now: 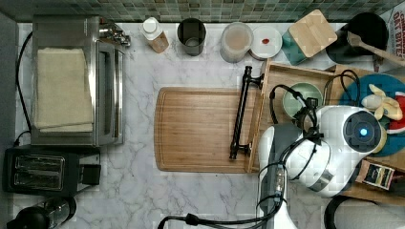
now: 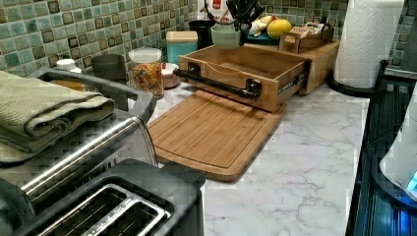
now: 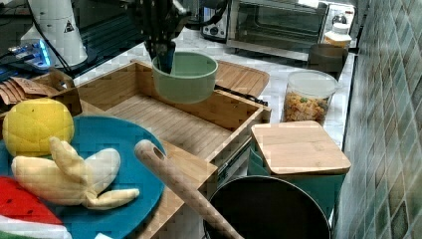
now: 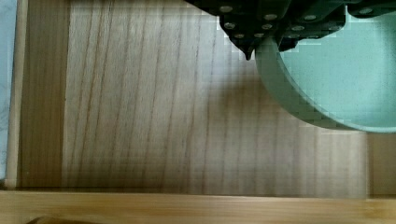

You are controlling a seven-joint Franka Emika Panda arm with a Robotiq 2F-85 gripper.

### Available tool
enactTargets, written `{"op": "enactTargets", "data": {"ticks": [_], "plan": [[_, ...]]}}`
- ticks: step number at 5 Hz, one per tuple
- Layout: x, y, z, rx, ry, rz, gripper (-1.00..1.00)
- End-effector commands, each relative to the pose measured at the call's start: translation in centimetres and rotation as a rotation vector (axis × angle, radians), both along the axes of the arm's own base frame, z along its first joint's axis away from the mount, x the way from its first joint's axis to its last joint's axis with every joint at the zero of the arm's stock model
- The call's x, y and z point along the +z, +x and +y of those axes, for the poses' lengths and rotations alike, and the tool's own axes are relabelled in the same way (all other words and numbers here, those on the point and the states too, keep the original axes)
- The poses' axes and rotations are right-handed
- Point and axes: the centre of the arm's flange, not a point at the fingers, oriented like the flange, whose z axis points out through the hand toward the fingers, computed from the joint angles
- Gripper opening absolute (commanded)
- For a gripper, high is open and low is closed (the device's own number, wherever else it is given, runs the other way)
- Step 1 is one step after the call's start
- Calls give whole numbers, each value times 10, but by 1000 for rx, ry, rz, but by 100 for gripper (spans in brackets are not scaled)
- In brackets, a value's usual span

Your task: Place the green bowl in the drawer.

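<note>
Gripper: black gripper [image 3: 164,50], fingers pinching the bowl's rim.
Bowl: small round sage-green bowl [image 3: 185,77], held in the air above the drawer floor.
Drawer: open shallow light-wood drawer [image 3: 164,122]; in the top view the bowl sits toward its 1 o'clock corner.

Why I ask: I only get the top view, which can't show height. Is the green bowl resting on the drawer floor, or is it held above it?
Observer: Held above it. In the right view the green bowl hangs clear of the floor of the drawer.
Operator: How is it gripped?
Observer: The fingers pinch its rim, with one finger dipping inside the bowl.
Operator: Is anything lying underneath?
Observer: No. The wrist view shows bare wood on the drawer floor below the bowl.
</note>
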Motion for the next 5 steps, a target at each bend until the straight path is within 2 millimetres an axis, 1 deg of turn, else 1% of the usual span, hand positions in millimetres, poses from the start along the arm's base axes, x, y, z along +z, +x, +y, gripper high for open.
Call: {"op": "enactTargets", "data": {"ticks": [1,2,3,4,5], "plan": [[-79,-50,-12,-42,63,97,-100],[-93,-55,-16,-32,56,99,-100],[-96,-56,-19,-39,56,93,-100],[-94,-55,-21,-42,51,104,100],[-93,-54,-21,-48,24,96,100]]}}
